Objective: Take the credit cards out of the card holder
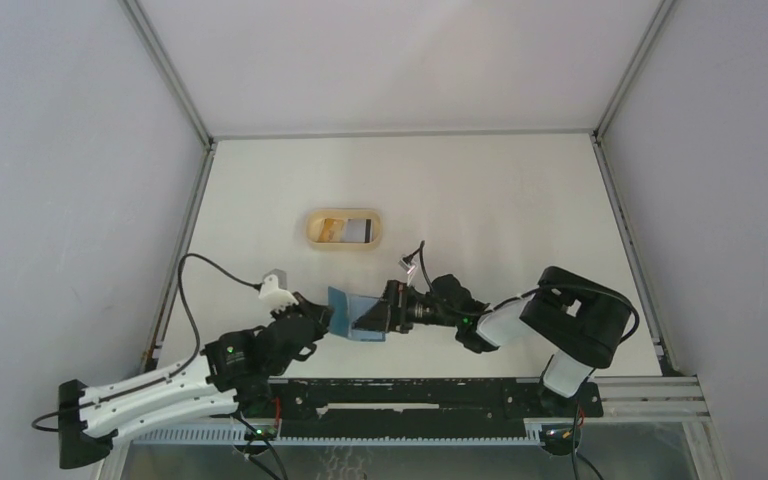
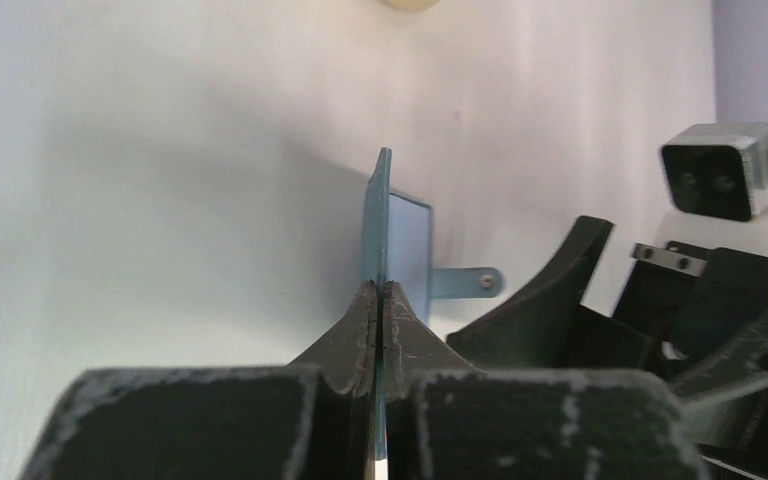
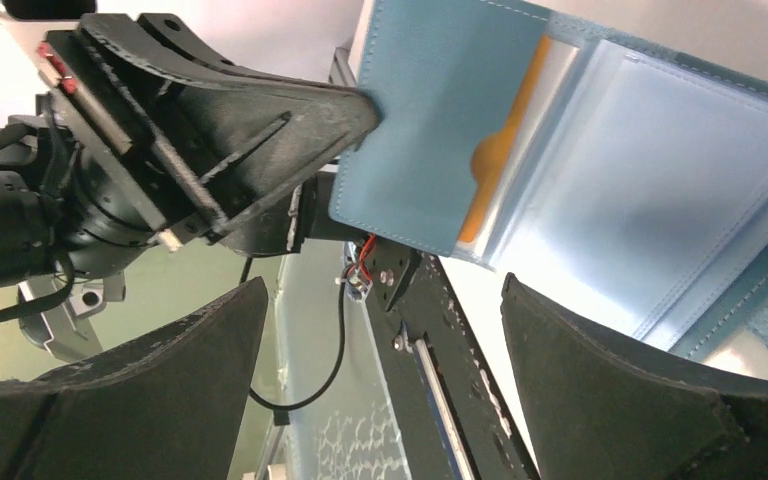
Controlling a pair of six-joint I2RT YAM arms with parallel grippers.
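Left gripper point(image 2: 378, 300): jaws pressed together on the edge of one cover of the card holder point(image 3: 430, 120), holding it open and on edge.
Right gripper point(image 3: 380, 300): jaws spread, facing the inner pockets, touching nothing.
Card holder: between the two grippers, near the worktop's point(image 1: 500, 200) front edge.
Credit cards: one orange-yellow card point(image 3: 495, 160) sits in a clear sleeve; others lie in the tan dish point(image 1: 312, 229) farther back.
Risk, grip: the left pinch looks shallow, so a pull on the card could drag the cover free.
Risk, sleeve: the right jaws may catch the clear sleeve along with the card.
Risk, slip: little card edge shows, so the jaws could slide off it.
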